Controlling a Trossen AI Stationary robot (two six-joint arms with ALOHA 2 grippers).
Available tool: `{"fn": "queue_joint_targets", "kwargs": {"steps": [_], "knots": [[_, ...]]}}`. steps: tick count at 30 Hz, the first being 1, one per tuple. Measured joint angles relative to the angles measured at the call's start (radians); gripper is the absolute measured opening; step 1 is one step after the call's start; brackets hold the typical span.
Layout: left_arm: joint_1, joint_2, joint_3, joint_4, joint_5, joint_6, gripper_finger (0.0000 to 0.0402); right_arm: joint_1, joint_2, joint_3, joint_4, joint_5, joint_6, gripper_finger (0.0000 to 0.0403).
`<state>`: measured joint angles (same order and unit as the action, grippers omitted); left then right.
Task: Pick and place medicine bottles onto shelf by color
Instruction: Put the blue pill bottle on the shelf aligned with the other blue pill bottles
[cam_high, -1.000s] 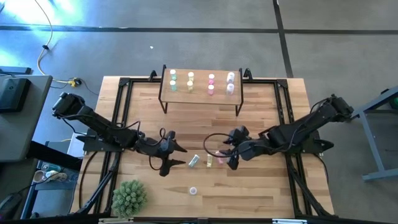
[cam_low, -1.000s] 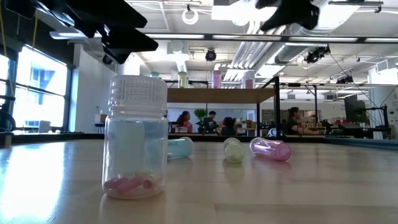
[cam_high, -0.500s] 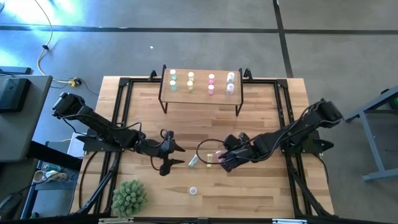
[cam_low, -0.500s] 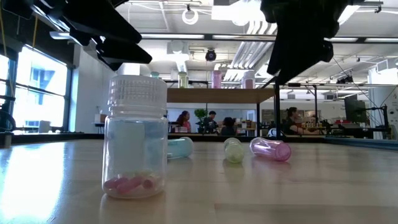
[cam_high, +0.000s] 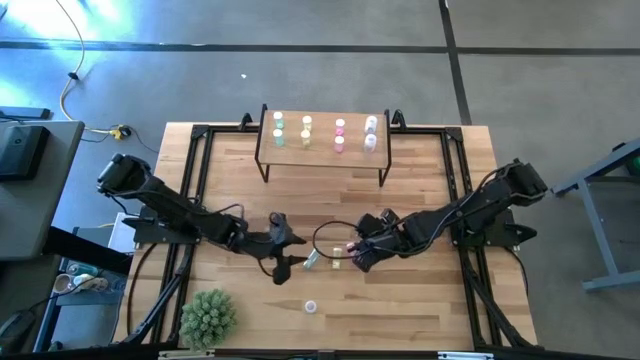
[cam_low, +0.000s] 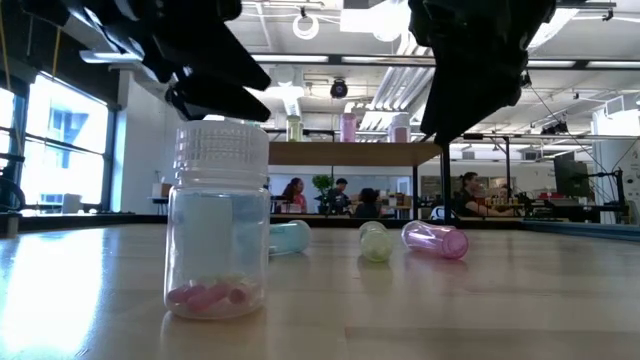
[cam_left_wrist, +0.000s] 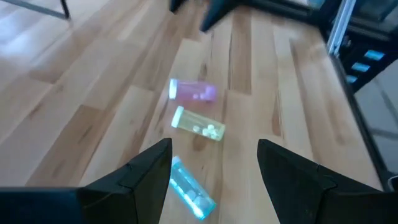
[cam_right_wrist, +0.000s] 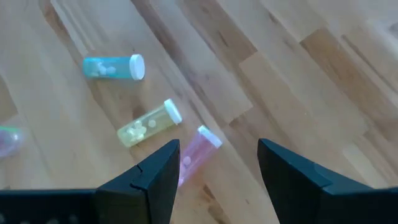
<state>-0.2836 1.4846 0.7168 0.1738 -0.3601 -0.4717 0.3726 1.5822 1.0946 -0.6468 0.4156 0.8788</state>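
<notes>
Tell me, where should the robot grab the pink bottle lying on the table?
Probably around the middle of the pink bottle, coming straight down from above. It lies on its side beside the yellow bottle, so the open right tool could straddle its round body across the width.

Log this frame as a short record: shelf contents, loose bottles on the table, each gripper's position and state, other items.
shelf: far side of the table, eight small bottles standing on it in four pairs by color
lying bottles: light blue bottle, yellow bottle and pink bottle, side by side mid-table
upright bottle: alone near the front edge, pink pills inside
left gripper: open, above the light blue bottle, holding nothing
right gripper: open, above the pink bottle, holding nothing
plant ball: front left corner
</notes>
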Motion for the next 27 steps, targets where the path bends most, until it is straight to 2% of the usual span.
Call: {"fn": "queue_joint_targets", "kwargs": {"steps": [6, 14, 19, 27], "knots": [[0.000, 0.097, 0.096, -0.162, -0.013, -0.065, 0.0225, -0.028, 0.000, 0.000, -0.001, 0.000, -0.048, 0.0206], [0.001, 0.186, 0.106, -0.156, -0.015, -0.161, 0.0225, -0.033, 0.000, 0.000, -0.019, 0.001, -0.053, 0.0206], [0.001, 0.228, 0.107, -0.142, 0.032, -0.182, 0.0225, -0.033, 0.000, 0.000, -0.024, 0.000, -0.051, 0.0206], [0.000, 0.230, 0.106, -0.123, 0.018, -0.208, 0.0225, -0.033, 0.000, 0.000, -0.022, 0.001, -0.049, 0.0206]]}}
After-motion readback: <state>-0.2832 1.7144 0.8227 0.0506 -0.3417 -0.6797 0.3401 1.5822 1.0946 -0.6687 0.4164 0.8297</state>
